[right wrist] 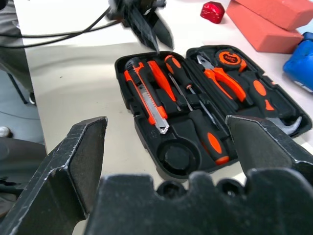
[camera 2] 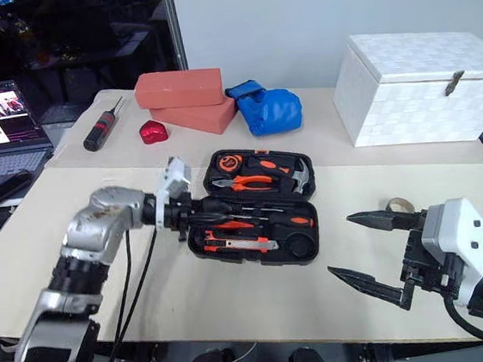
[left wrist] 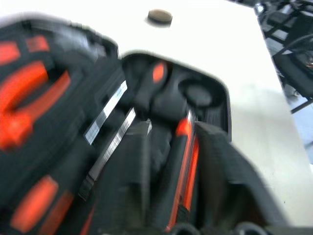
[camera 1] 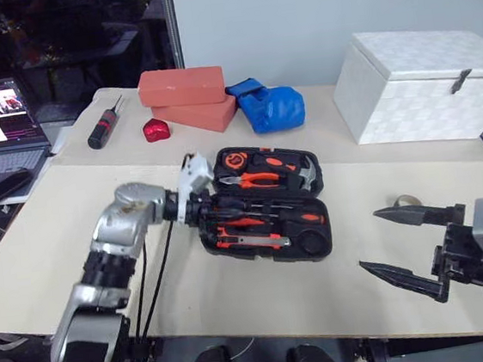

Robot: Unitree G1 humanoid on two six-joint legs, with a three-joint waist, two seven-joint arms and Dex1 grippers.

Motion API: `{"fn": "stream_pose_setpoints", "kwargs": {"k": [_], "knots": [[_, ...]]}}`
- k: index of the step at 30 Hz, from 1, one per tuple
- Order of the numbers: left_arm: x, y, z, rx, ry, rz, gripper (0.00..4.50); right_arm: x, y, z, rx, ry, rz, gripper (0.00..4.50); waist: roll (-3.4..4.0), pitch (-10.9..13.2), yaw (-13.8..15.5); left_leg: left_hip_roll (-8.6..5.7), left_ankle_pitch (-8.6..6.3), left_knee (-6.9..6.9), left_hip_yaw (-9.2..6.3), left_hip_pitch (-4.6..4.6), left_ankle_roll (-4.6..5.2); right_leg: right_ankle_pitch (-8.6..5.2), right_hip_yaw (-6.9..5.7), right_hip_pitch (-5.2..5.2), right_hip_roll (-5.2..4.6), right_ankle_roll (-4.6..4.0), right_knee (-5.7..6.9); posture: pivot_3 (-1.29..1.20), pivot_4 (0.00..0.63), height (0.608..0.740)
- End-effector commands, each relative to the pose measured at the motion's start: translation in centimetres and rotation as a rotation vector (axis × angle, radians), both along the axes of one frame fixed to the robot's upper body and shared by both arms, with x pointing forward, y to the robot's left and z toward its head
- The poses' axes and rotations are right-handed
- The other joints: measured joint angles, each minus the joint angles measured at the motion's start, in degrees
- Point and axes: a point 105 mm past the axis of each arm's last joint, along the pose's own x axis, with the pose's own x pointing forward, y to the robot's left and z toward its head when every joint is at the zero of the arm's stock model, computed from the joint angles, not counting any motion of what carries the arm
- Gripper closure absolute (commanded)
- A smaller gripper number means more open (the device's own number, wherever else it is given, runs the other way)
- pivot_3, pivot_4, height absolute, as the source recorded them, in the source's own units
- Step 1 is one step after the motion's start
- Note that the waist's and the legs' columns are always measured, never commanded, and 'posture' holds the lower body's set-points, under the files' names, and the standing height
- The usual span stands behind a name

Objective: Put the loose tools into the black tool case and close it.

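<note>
Two grippers over the bench. Left gripper point(camera 1: 212, 208) reaching in level from the left, fingers nearly together, tips at the left end of the near half of the black tool case point(camera 1: 266, 206); cannot tell from the blurred wrist view whether anything is pinched between them, or whether the tips touch the case or a tool. Left forearm angled across the near-left part of the bench point(camera 1: 49, 244), wrist bent toward the case.

Right gripper point(camera 2: 363, 250) spread wide, holding nothing, hanging above the near-right edge of the bench, well apart from the case, fingers pointing left toward it.

Case lying open flat at mid-bench, both halves up. Near half: utility knife point(right wrist: 149, 100) and slim screwdrivers point(right wrist: 183, 98) seated side by side in their slots, round recess at the right end bare. Far half: pliers point(right wrist: 226, 82), tape measure point(right wrist: 232, 58), hammer.

Grey tape ring point(camera 2: 397, 206) loose on the bench, right of the case, just beyond the right gripper's far finger.
</note>
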Motion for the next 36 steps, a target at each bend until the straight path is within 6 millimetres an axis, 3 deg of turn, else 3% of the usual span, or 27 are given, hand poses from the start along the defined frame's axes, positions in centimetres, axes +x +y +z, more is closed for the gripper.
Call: {"fn": "stream_pose_setpoints", "kwargs": {"k": [1,4,9,12,15,19,20,22,24,30,33,34,36], "knots": [[-0.3,-0.4,-3.1,0.169,-0.032,0.062,4.47,0.1,0.3,0.5,-0.005,-0.009,0.029,0.00,0.01,0.00,0.03,-0.01,0.00,0.02,0.00,0.00,-0.01,0.00,0.00,-0.01,0.00,-0.01,0.00,0.00,0.150,0.740],[-0.4,-0.4,-5.5,0.233,-0.004,0.120,4.47,0.1,0.3,0.5,-0.015,0.002,0.034,0.00,0.07,-0.08,0.12,0.01,0.00,0.02,0.01,0.13,-0.02,0.01,0.03,0.11,0.00,-0.06,-0.04,0.00,0.150,0.740],[-0.8,-1.1,-5.1,0.200,-0.048,0.100,4.47,0.1,-0.3,0.3,-0.027,0.022,0.010,0.00,0.16,-0.14,0.11,-0.02,-0.24,-0.03,0.03,0.54,-0.41,-0.21,0.01,0.54,-0.17,-0.40,-0.09,0.00,0.150,0.740],[-1.2,-1.6,-3.5,0.091,-0.088,0.083,4.47,0.8,-1.2,0.0,-0.009,0.040,-0.087,0.00,0.17,-0.15,0.00,-0.05,-0.27,-0.03,0.07,0.55,-0.44,-0.20,0.00,0.57,-0.29,-0.40,-0.10,0.00,0.150,0.740],[-1.5,-2.0,-0.5,-0.085,-0.135,0.081,4.47,1.6,-1.8,-0.1,-0.013,0.009,-0.180,0.00,0.16,-0.14,0.00,-0.17,-0.27,-0.09,0.17,0.54,-0.43,-0.20,-0.01,0.51,-0.52,-0.39,-0.11,0.00,0.150,0.740],[-2.7,-1.6,2.2,-0.216,-0.161,0.048,4.47,3.3,-2.7,-1.0,-0.082,-0.011,-0.349,0.00,0.12,-0.12,-0.12,-0.20,-0.12,-0.10,0.17,0.30,-0.19,-0.19,-0.03,0.26,-0.53,-0.36,-0.10,0.00,0.150,0.740],[-3.2,-1.9,2.7,-0.235,-0.156,0.023,4.08,3.8,-3.4,-1.1,-0.088,-0.004,-0.398,0.00,0.13,-0.12,-0.16,-0.20,-0.12,-0.10,0.18,0.30,-0.19,-0.19,-0.03,0.23,-0.53,-0.36,-0.08,0.00,0.150,0.740],[-4.0,-2.3,3.9,-0.275,-0.158,0.000,3.82,5.1,-4.7,-2.3,-0.185,0.083,-0.460,0.00,0.18,-0.13,-0.33,-0.21,-0.12,-0.10,0.21,0.29,-0.19,-0.18,-0.02,0.18,-0.54,-0.35,-0.06,0.00,0.150,0.740],[-4.8,-3.2,4.7,-0.297,-0.175,-0.033,3.01,5.9,-6.1,-3.2,-0.202,0.192,-0.494,0.00,0.16,-0.11,-0.38,-0.25,-0.12,-0.10,0.34,0.31,-0.19,-0.16,0.03,0.16,-0.62,-0.33,-0.04,0.00,0.150,0.740],[-6.7,-5.1,5.6,-0.301,-0.186,-0.110,0.74,9.9,-9.9,-4.6,-0.249,0.287,-0.691,0.00,0.12,-0.09,-0.15,-0.39,0.02,-0.10,0.33,0.28,0.04,-0.14,0.01,0.18,-0.64,-0.28,-0.10,0.00,0.150,0.740],[-7.2,-5.1,5.9,-0.299,-0.207,-0.136,0.74,12.5,-10.8,-5.5,-0.277,0.337,-0.734,0.00,0.15,-0.07,-0.96,-0.38,0.04,-0.11,0.40,0.22,0.09,-0.10,0.14,0.05,-0.60,-0.23,-0.09,0.00,0.150,0.740],[-7.3,-5.0,5.9,-0.298,-0.207,-0.136,0.66,13.2,-11.3,-5.7,-0.285,0.347,-0.751,0.50,0.16,-0.07,-1.02,-0.41,0.05,-0.12,0.43,0.20,0.09,-0.08,0.18,0.01,-0.60,-0.21,-0.09,0.00,0.150,0.740],[-7.4,-5.2,5.8,-0.296,-0.205,-0.137,0.66,14.1,-12.2,-6.2,-0.306,0.360,-0.776,0.99,0.17,-0.06,-1.06,-0.43,0.05,-0.15,0.40,0.22,0.10,-0.09,0.17,0.01,-0.55,-0.19,-0.08,0.00,0.150,0.740]]}}
